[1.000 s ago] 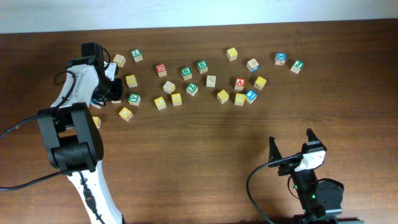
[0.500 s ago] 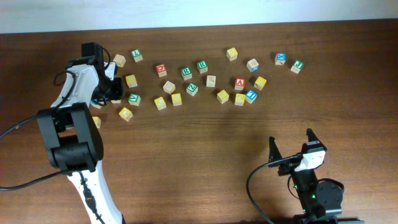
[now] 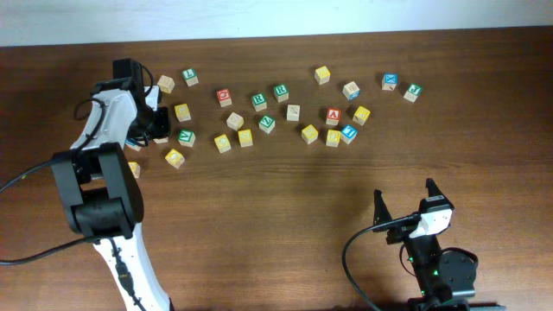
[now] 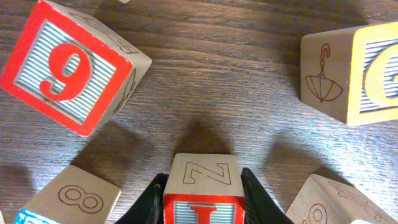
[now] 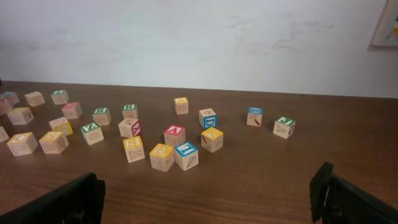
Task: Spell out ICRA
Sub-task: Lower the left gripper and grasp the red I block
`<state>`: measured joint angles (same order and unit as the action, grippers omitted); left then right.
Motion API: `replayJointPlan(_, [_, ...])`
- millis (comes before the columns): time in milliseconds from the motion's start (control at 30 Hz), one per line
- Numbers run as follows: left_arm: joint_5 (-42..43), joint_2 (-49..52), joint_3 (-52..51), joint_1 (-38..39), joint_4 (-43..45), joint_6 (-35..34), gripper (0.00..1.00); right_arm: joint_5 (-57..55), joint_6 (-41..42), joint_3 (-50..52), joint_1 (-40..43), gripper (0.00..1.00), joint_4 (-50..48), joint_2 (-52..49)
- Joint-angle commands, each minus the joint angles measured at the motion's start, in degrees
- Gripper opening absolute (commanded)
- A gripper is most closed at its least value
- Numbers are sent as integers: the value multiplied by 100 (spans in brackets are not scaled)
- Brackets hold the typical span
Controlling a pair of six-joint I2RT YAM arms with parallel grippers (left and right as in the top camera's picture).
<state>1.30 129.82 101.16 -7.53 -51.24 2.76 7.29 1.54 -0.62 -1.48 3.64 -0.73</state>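
Just below and right of the red 9 cube [image 4: 62,65], the left gripper [image 4: 203,183] clamps a red-faced cube [image 4: 202,169] with a Z on its side. Its red letter is cut off by the frame edge. Well apart from the 9 cube, the right gripper [image 3: 404,194] gapes empty.

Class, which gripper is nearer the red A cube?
Right. The right gripper, open, sits below and right of the red A cube in the overhead view; the left gripper is much farther left, closed around the red I cube.

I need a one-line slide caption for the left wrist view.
Left claw grips the red I cube near a red 9 block.
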Motion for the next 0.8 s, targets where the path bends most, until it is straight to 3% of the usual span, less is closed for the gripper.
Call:
replayJointPlan(0, [66, 55, 170, -42, -107, -44, 22, -44, 66, 31, -4, 98, 39, 26])
replayJointPlan(233, [229, 39, 1067, -42, -1377, -68, 20, -44, 66, 31, -4, 98, 39, 26])
replayJointPlan(333, [1587, 35, 1342, -42, -2006, -61, 20, -44, 66, 31, -4, 98, 39, 26])
replayJointPlan(433, [2354, 35, 1342, -39, -2588, -59, 18, -44, 66, 31, -4, 98, 39, 26])
replayJointPlan(600, [2918, 35, 1342, 24, -3482, 120, 18, -44, 66, 31, -4, 98, 39, 26])
replayJointPlan(767, [2931, -31, 1368, 20, -4133, 356, 15, -44, 66, 31, -4, 98, 39, 26])
